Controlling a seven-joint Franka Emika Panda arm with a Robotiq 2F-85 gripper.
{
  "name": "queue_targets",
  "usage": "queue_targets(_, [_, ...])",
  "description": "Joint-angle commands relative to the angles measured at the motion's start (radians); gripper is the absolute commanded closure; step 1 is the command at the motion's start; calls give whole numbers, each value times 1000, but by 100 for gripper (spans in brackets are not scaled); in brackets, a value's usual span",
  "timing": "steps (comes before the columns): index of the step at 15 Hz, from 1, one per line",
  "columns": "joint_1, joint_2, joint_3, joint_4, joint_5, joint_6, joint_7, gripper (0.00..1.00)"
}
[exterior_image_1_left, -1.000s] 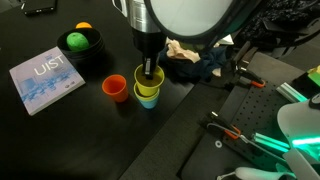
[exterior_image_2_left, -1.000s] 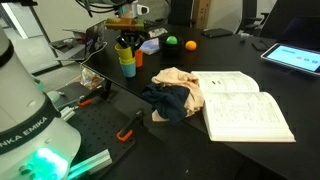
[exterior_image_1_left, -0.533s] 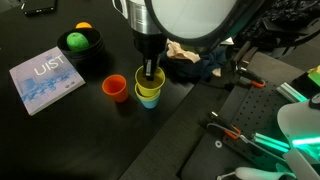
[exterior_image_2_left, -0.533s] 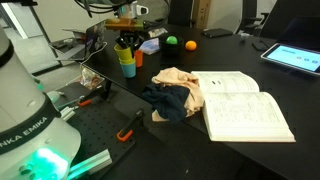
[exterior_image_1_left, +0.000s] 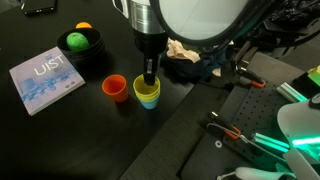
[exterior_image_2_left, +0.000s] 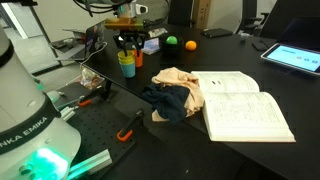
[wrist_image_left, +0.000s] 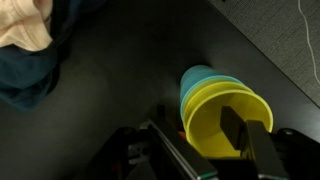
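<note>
**Parted Gripper Hanging Over Nested Cups Near Table's Edge**

The Robotiq gripper (exterior_image_1_left: 149, 76) is hovering straight above a yellow plastic cup (exterior_image_1_left: 148, 90), which is sitting nested in a light-blue plastic cup (exterior_image_1_left: 149, 102) directly beneath it. In the wrist view its fingers (wrist_image_left: 236, 132) are standing apart, released and gripping nothing, one over the yellow mouth and the other outside the wall. An orange plastic cup (exterior_image_1_left: 115, 88) is standing just beside the stack, not touching it. A crumpled beige cloth (exterior_image_1_left: 183, 50) is lying near, beyond the hand. The black table (exterior_image_1_left: 70, 130) is ending at an edge close by on the cloth's side, while bare tabletop is lying open in front of the cups.
</note>
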Motion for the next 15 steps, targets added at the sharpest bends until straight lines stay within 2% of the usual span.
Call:
queue_targets(1, [8,-1,-7,0,2,-2,0,39])
queue_targets(4, [8,-1,-7,-1,2,0,0,40])
queue_targets(5, [7,-1,-5,2,7,-4,-3,15])
queue_targets(6, [7,0,-6,2,8,-7,0,14])
queue_targets(8, [5,4,-2,4,21,-12,-2,1])
queue_targets(11, [-1,-2,14,22,77,-63,-20,0])
queue_targets(13, [-6,-16,27,62,139,-159,-39,0])
queue_targets(15, [7,-37,17,113,145,-263,-21,0])
